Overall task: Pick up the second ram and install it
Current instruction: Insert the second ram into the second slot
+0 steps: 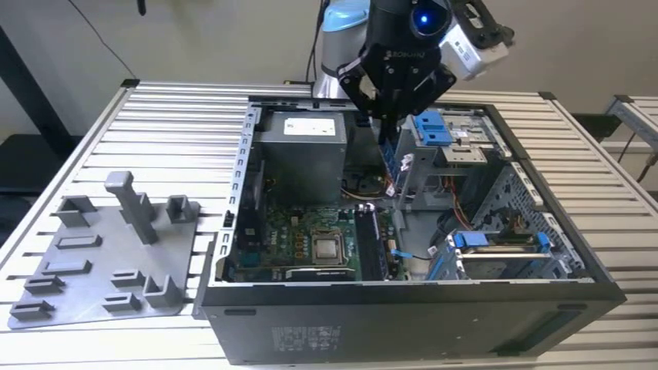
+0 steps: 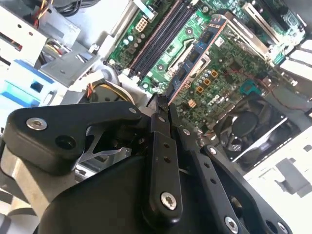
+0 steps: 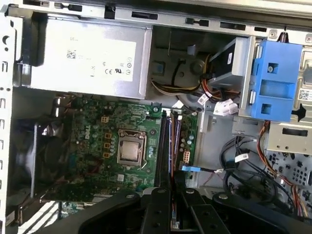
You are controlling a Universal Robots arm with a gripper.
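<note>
Ram (image 1: 387, 163) hangs on edge in my clenched claw (image 1: 384, 125), at one o'clock from the processor (image 1: 327, 248) in the exterior view. I judge it light, stiff and fragile, best held by its edges, not its chips.

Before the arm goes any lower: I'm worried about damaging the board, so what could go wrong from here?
Much of the second ram juts past the gripper, so it could tilt and meet the memory slots skewed, possibly straining them. The blue cable lies right beside those slots, and the stick might snag it. The power-supply wire bundle sits near the slots' far end and could also get caught.
</note>
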